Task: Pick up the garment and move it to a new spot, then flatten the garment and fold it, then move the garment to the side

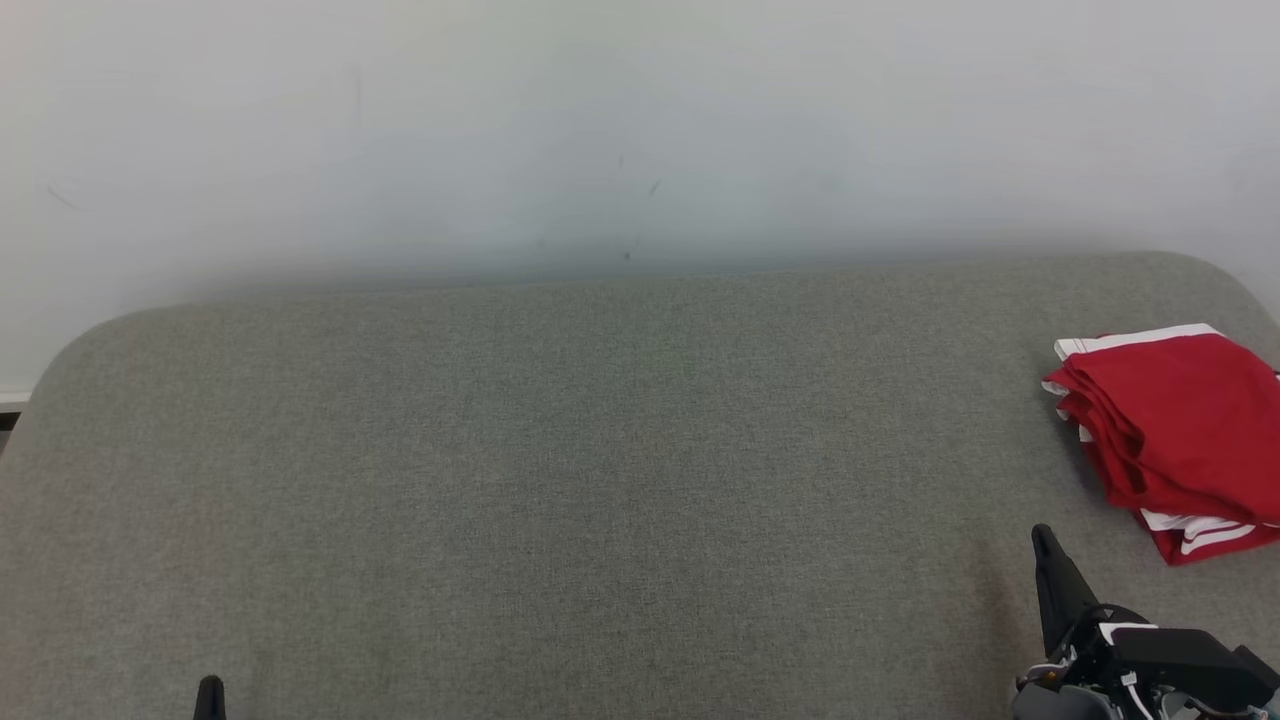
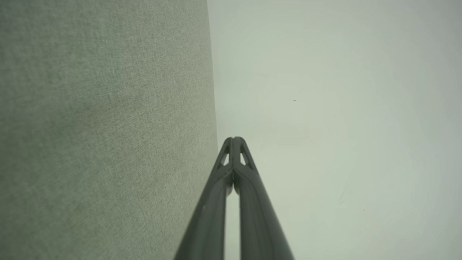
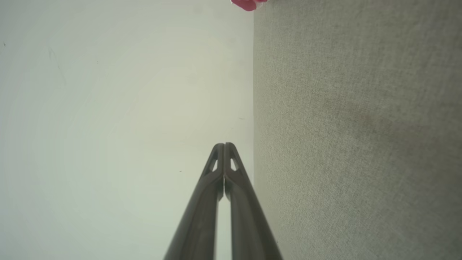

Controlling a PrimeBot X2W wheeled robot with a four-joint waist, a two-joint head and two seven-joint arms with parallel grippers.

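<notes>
The garment [image 1: 1180, 430] is red with white stripes and lies folded in a compact stack at the far right of the grey fabric surface [image 1: 600, 480]; a red sliver of the garment [image 3: 248, 3] also peeks in at the top edge of the right wrist view. My right gripper [image 1: 1042, 537] is at the lower right, shut with nothing in it, a little in front and left of the garment. In its own view my right gripper [image 3: 224, 145] has its tips pressed together. My left gripper [image 1: 210, 685] barely shows at the lower left; seen from the wrist, the left gripper [image 2: 234, 139] is shut and empty.
A pale wall [image 1: 640, 130] rises right behind the grey surface. The surface has rounded back corners and its left edge [image 1: 20, 420] drops off near a strip of floor.
</notes>
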